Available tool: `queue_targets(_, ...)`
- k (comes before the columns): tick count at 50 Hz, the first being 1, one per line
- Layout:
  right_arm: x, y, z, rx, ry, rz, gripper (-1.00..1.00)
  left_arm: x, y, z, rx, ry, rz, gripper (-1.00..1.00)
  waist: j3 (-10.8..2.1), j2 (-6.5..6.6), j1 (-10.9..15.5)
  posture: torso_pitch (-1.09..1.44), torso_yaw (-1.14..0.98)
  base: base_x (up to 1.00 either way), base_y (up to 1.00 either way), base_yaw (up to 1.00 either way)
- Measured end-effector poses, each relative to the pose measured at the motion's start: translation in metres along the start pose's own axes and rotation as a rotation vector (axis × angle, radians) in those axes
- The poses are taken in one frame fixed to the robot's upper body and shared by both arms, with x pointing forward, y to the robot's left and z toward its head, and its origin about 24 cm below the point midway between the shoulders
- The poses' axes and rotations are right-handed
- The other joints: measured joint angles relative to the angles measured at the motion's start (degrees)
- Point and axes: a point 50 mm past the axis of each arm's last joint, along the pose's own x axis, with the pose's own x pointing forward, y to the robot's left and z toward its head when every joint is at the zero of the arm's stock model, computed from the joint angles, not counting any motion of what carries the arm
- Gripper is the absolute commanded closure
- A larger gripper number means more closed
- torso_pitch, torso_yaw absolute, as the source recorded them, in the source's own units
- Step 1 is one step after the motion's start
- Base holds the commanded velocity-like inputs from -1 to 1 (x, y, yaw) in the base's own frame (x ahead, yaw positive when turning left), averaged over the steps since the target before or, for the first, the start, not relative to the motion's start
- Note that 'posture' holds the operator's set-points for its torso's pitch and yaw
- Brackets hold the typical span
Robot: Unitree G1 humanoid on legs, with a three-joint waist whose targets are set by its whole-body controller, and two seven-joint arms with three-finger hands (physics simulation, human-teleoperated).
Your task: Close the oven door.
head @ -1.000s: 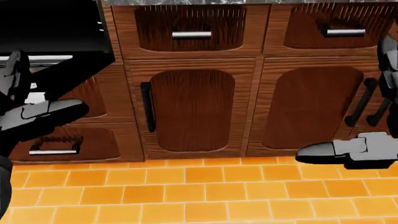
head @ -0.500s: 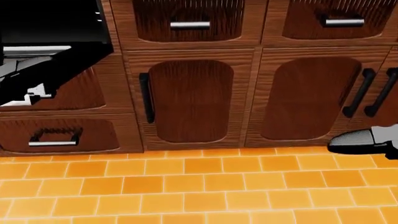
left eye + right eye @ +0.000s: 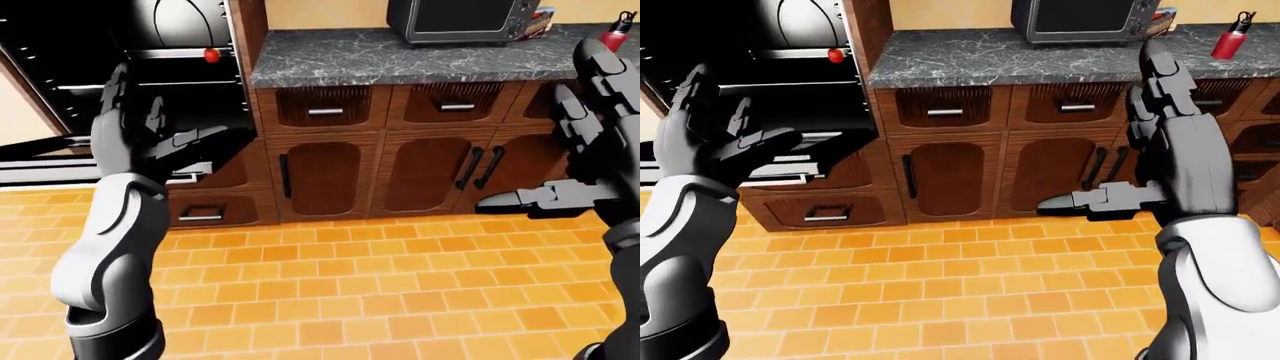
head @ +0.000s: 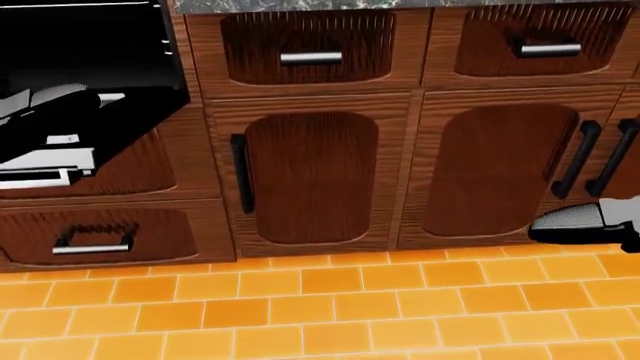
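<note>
The black oven stands at the left of the left-eye view, its cavity and racks showing. Its door hangs open and juts out low towards the view's left; the pale handle strip shows along its edge. My left hand is raised in front of the cavity, just above the door edge, with its fingers spread and nothing in them. Over on the right, my right hand is held upright before the cabinets, open as well. The head view catches the door's dark edge, part of my left hand and my right thumb.
Wooden cabinets with drawers run under a grey marble counter. A small dark appliance and a red bottle stand on the counter. A red object sits inside the oven. Orange floor tiles fill the bottom.
The head camera tipped, so its picture slid up and back down. My left hand rose out of the head view's lower left; my right hand drifted to the right edge.
</note>
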Motion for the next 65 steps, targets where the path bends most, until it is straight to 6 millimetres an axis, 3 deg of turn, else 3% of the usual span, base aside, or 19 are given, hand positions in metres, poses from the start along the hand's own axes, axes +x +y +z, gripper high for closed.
queue_targets(4, -0.001, -0.001, 0.008, -0.011, -0.036, -0.003, -1.0, 0.0, 0.0, 0.007, -0.005, -0.027, 0.0, -1.0, 0.25, 1.76, 0.32, 0.0, 0.0, 0.0, 0.17, 0.0)
queue_targets(6, -0.001, -0.002, 0.01, -0.014, -0.045, -0.006, -1.0, -0.001, -0.001, 0.011, -0.008, -0.044, -0.001, -1.0, 0.48, 3.53, 0.13, 0.0, 0.0, 0.0, 0.16, 0.0)
queue_targets(8, -0.001, -0.002, 0.01, -0.014, -0.047, -0.005, -1.0, 0.0, 0.0, 0.012, -0.008, -0.051, 0.002, -1.0, -0.12, 6.21, 0.14, 0.0, 0.0, 0.0, 0.16, 0.0)
queue_targets(13, 0.0, 0.004, 0.005, 0.002, -0.016, 0.039, -1.0, 0.001, 0.009, 0.006, 0.001, -0.022, 0.05, -1.0, 0.16, 4.75, 0.93, 0.0, 0.0, 0.0, 0.17, 0.0)
queue_targets(21, -0.001, 0.003, 0.011, -0.012, -0.055, 0.023, -1.0, 0.002, 0.006, 0.013, -0.005, -0.054, 0.029, -1.0, -0.05, -1.49, 0.5, 0.0, 0.0, 0.0, 0.17, 0.0)
queue_targets(23, -0.001, 0.001, 0.007, -0.008, -0.035, 0.011, -1.0, 0.001, 0.003, 0.009, -0.009, -0.042, 0.019, -1.0, 0.26, -0.54, -0.2, 0.0, 0.0, 0.0, 0.17, 0.0)
queue_targets(25, -0.001, -0.001, 0.003, -0.002, -0.011, 0.0, -1.0, 0.001, 0.001, 0.004, -0.004, -0.015, 0.009, -1.0, 0.11, -0.79, -0.15, 0.0, 0.0, 0.0, 0.16, 0.0)
queue_targets(27, 0.0, -0.001, 0.004, -0.003, -0.011, -0.001, -1.0, 0.002, 0.001, 0.004, -0.001, -0.01, 0.007, -1.0, -0.08, -0.12, 0.11, 0.0, 0.0, 0.0, 0.17, 0.0)
queue_targets(31, -0.001, 0.0, 0.008, -0.009, -0.037, 0.003, -1.0, 0.001, 0.0, 0.013, -0.005, -0.055, 0.002, -1.0, 0.61, 3.05, 0.16, 0.0, 0.0, 0.0, 0.17, 0.0)
queue_targets(34, -0.001, 0.001, 0.009, -0.007, -0.043, 0.005, -1.0, 0.001, 0.001, 0.016, -0.003, -0.073, 0.003, -1.0, -0.03, 5.91, 0.23, 0.0, 0.0, 0.0, 0.17, 0.0)
queue_targets(38, -0.001, 0.007, 0.004, 0.0, -0.019, 0.051, -1.0, 0.001, 0.011, 0.009, 0.003, -0.045, 0.052, -1.0, 0.55, 4.78, 0.81, 0.0, 0.0, 0.0, 0.15, 0.0)
queue_targets(44, -0.002, 0.005, 0.006, -0.013, -0.043, 0.03, -1.0, 0.001, 0.006, 0.012, 0.006, -0.057, 0.029, -1.0, 0.29, 1.57, 0.44, 0.0, 0.0, 0.0, 0.1, 0.0)
queue_targets(48, -0.002, 0.005, 0.007, -0.017, -0.052, 0.035, -1.0, 0.001, 0.005, 0.015, 0.004, -0.071, 0.028, -1.0, -0.19, -1.59, 0.55, 0.0, 0.0, 0.0, 0.08, 0.0)
queue_targets(50, -0.002, 0.003, 0.005, -0.015, -0.031, 0.023, -1.0, 0.0, 0.003, 0.011, -0.001, -0.058, 0.016, -1.0, 0.12, -0.59, -0.06, 0.0, 0.0, 0.0, 0.09, 0.0)
queue_targets(52, -0.002, 0.0, 0.003, -0.014, -0.017, 0.008, -1.0, 0.0, 0.001, 0.006, 0.002, -0.032, 0.005, -1.0, 0.02, -0.82, 0.04, 0.0, 0.0, 0.0, 0.09, 0.0)
queue_targets(54, -0.002, -0.001, 0.005, -0.017, -0.024, 0.002, -1.0, 0.001, 0.001, 0.006, 0.004, -0.024, 0.004, -1.0, -0.09, -0.06, 0.3, 0.0, 0.0, 0.0, 0.09, 0.0)
queue_targets(58, -0.003, 0.0, 0.008, -0.022, -0.042, 0.006, -1.0, 0.0, 0.0, 0.012, 0.002, -0.055, 0.002, -1.0, 0.64, 2.97, 0.35, 0.0, 0.0, 0.0, 0.09, 0.0)
queue_targets(61, -0.002, 0.001, 0.007, -0.019, -0.04, 0.012, -1.0, 0.0, 0.001, 0.015, 0.003, -0.072, 0.003, -1.0, 0.21, 5.9, 0.27, 0.0, 0.0, 0.0, 0.09, 0.0)
queue_targets(65, -0.001, 0.008, 0.004, -0.009, -0.024, 0.057, -1.0, 0.001, 0.011, 0.01, 0.008, -0.049, 0.05, -1.0, 0.6, 4.75, 0.98, 0.0, 0.0, 0.0, 0.09, 0.0)
